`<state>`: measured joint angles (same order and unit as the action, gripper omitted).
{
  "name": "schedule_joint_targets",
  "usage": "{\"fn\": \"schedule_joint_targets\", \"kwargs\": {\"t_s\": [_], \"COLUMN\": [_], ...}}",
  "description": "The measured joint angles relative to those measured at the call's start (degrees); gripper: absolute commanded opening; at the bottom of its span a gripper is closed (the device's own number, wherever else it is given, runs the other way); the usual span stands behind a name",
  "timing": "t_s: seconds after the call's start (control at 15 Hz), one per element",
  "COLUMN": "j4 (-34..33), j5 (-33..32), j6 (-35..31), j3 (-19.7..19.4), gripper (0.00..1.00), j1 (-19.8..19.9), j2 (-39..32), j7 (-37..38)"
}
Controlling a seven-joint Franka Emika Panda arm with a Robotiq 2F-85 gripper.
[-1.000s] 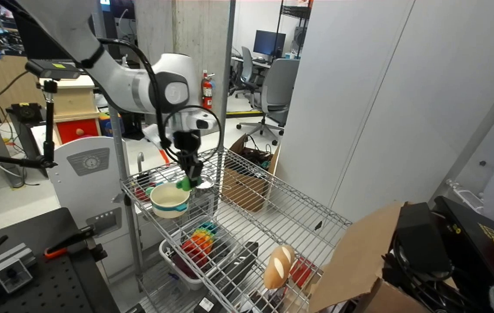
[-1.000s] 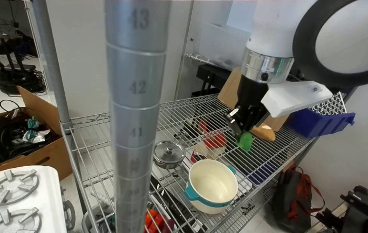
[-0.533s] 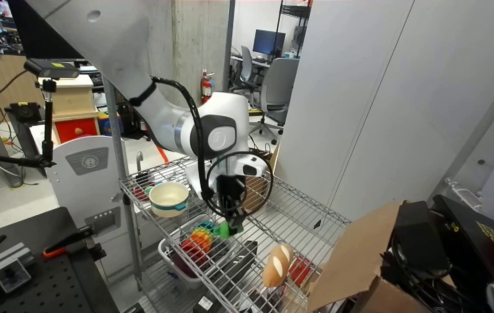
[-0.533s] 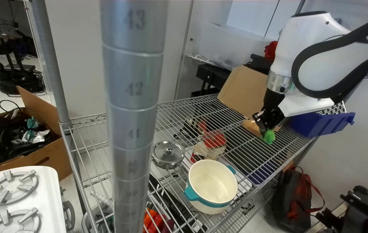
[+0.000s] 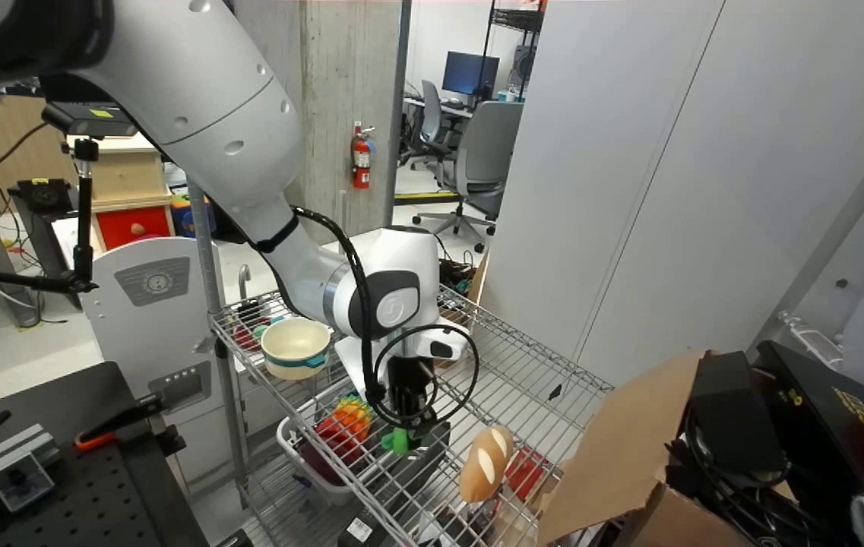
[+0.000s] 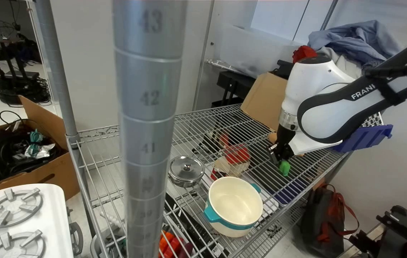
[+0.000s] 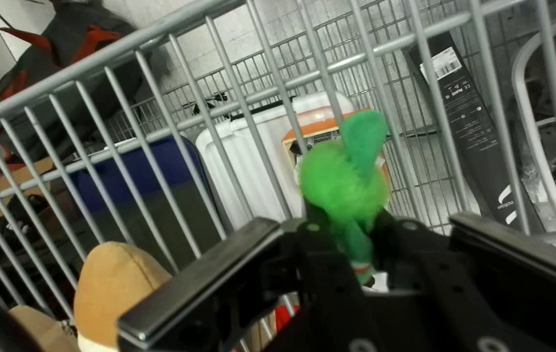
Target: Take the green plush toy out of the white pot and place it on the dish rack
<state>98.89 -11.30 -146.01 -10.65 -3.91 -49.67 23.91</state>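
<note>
Tool: I have it closed on the green plush toy.
Green plush toy: low over the worktop, in from a long edge, between the white pot and the bread loaf; I cannot tell whether toy and worktop touch.
White pot: upright beside that edge, toward a corner.
Lidded pan: near the white pot, farther from that edge.

Green plush toy, teal-banded cream pot
</note>
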Motion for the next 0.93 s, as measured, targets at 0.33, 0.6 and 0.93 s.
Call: {"fn": "schedule_joint_targets", "kwargs": {"t_s": [0.33,0.6,0.93], "j4": [0.7,6.8,12.4], "j5": [1.5,3.2,4.7], "j6": [0.2,1.7,2.3], "j3": [0.7,3.4,5.4], "gripper": [0.89,0.93,1.00], "j1": [-0.6,-2.2,-1.9], "j2": [1.8,10.0,17.1], "j7": [-2.0,-4.8,-7.5]}}
